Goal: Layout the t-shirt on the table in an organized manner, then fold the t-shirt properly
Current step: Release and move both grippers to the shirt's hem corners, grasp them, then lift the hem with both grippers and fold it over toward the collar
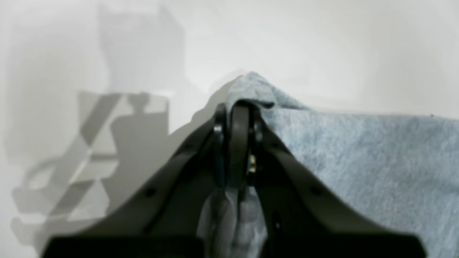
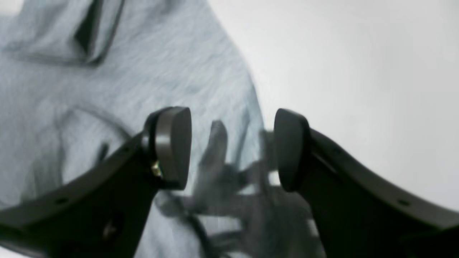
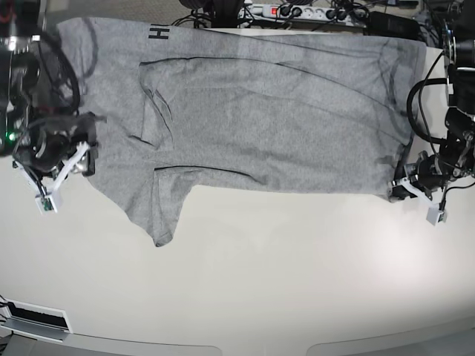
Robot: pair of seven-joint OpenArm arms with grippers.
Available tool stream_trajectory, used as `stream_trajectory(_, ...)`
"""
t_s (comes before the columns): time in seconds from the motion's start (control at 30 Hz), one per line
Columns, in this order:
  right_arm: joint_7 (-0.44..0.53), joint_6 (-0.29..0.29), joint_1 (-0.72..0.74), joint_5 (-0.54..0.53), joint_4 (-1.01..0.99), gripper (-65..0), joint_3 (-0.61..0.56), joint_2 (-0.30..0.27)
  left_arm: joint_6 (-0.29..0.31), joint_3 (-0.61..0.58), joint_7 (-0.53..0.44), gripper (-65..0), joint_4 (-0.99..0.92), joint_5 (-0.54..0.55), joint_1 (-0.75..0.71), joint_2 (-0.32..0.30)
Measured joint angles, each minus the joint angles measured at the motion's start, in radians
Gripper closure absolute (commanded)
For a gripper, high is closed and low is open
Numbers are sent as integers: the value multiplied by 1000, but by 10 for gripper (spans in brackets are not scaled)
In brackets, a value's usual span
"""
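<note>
Lying crosswise, t-shirt (image 3: 252, 111), hem toward left gripper (image 3: 401, 190)

Both arms black, looped black cables, white brackets at wrists. Left gripper (image 1: 238, 111): black curved fingers, small screw holes. Right gripper (image 2: 231, 148): rounded dark pads (image 2: 172, 147), brass fitting beneath. Green light on right arm.

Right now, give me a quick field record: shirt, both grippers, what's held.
shirt: t-shirt spread across the table, lettering near the far edge, one sleeve pointing toward the near side
left gripper: jaws shut on a corner of the shirt
right gripper: jaws open, over the shirt's edge, nothing between them
wrinkles: folds near the sleeve end
</note>
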State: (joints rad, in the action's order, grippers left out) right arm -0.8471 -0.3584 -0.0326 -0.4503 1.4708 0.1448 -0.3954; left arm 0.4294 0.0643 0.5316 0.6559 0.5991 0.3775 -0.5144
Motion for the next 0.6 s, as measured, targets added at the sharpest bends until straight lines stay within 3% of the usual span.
stream_trajectory(0.2, 3, -107, 237, -87, -400, -384, 1, 2, 0, 0, 0, 0, 0, 5, 0, 0)
stream_trajectory(0.37, 15, -172, 349, -116, -654, -384, 1, 2, 0, 0, 0, 0, 0, 6, 0, 0)
stream_trajectory(0.5, 78, -188, 363, -127, -728, -383, 3, 1, 0, 0, 0, 0, 0, 6, 0, 0)
stream_trajectory(0.6, 69, -214, 358, -127, -728, -331, 5, 17, 0, 0, 0, 0, 0, 10, -1, 0)
